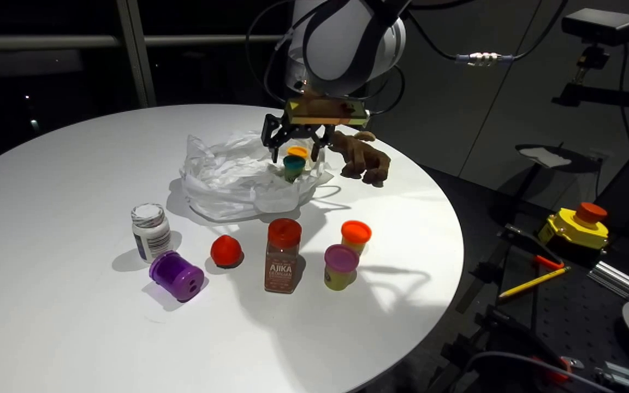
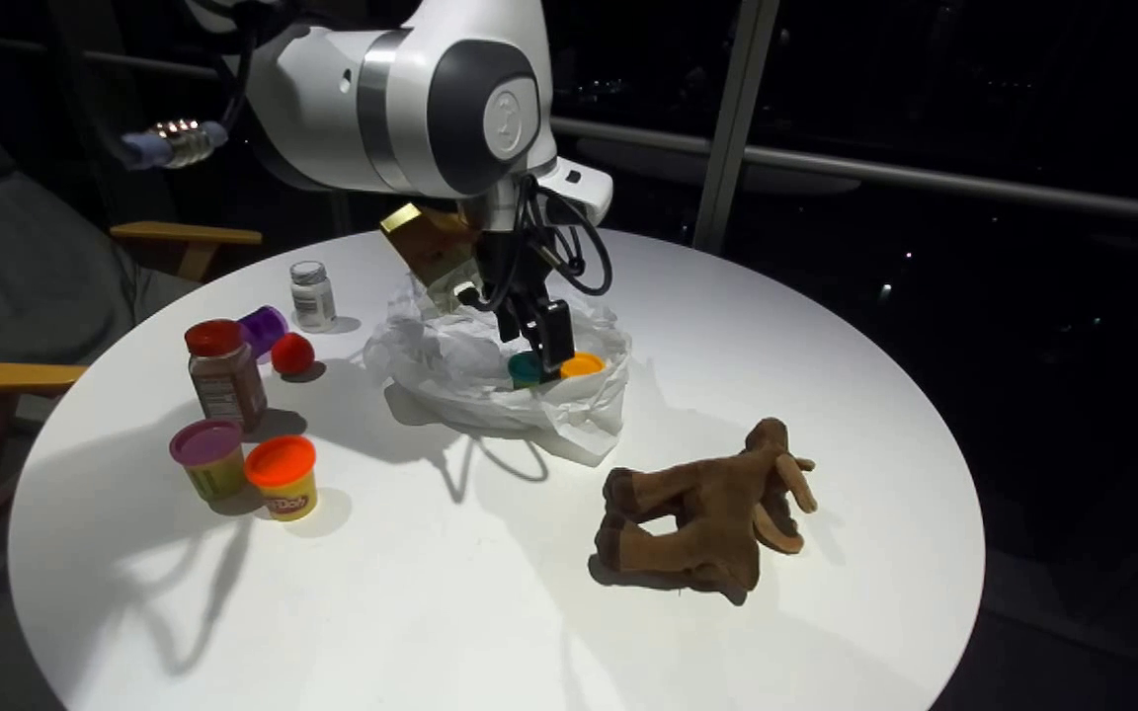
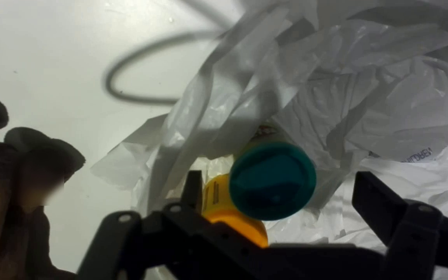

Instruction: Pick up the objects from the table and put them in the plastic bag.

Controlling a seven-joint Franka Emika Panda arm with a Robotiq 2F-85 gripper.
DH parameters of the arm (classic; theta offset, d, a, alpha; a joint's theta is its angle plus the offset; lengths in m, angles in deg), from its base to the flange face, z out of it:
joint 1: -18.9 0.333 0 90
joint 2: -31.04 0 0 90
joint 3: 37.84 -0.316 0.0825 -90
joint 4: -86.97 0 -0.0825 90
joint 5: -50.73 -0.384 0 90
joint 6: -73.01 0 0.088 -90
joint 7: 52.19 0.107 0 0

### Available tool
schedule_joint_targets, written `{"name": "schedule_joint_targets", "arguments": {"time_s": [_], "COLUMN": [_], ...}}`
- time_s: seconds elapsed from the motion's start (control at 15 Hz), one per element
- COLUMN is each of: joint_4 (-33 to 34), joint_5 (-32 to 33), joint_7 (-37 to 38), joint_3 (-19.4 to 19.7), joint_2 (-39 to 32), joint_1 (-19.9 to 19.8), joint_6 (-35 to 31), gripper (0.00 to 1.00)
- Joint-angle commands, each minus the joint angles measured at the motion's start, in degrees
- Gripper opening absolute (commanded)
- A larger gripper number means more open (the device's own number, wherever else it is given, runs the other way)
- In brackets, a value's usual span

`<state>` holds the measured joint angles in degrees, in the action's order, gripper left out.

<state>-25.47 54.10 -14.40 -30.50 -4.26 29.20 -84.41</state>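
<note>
The crumpled white plastic bag (image 1: 221,185) lies spread on the round table. Inside it are a teal-lidded cup (image 3: 272,181) and a yellow-orange cup (image 3: 218,194). My gripper (image 3: 278,179) is over these two, its fingers wide apart, with a gap beside the teal lid. Outside the bag are a white bottle (image 1: 150,232), a purple container (image 1: 176,275), a red ball (image 1: 226,251), a red-lidded Ajika jar (image 1: 282,262), a cup with a purple lid (image 1: 340,265) and one with an orange-red lid (image 2: 282,474). The brown toy animal (image 2: 707,513) lies on its side, apart from the bag.
The table's round edge (image 1: 451,262) curves close past the toy animal in an exterior view. A chair with wooden arms (image 2: 11,377) stands by the table. Beyond the table are a yellow box with a red button (image 1: 574,226) and a pencil (image 1: 533,283).
</note>
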Motion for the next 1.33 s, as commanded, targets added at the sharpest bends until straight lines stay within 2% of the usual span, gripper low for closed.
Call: {"name": "schedule_joint_targets", "arguments": {"time_s": [0.0, 0.27, 0.47, 0.6, 0.73, 0.93, 1.27], "joint_4": [-6.19, -15.13, -23.21, -27.9, -32.5, -37.3, -39.19], "joint_5": [-1.1, 6.06, 14.1, 17.41, 16.2, 10.15, 8.53], "joint_7": [-1.09, 6.25, 12.66, 16.1, 16.27, 13.77, 17.98], "joint_3": [0.25, 6.16, 6.43, 3.49, -0.38, -5.54, -7.86], "joint_2": [7.59, 18.05, 26.66, 30.71, 33.28, 34.18, 29.11], "joint_1": [1.94, 9.8, 11.92, 10.17, 7.56, 4.44, 1.99], "joint_6": [-0.61, 0.59, 2.98, 3.43, 1.98, -1.53, -8.5], "gripper": [1.0, 1.0, 1.0, 1.0, 1.0, 1.0, 1.0]}}
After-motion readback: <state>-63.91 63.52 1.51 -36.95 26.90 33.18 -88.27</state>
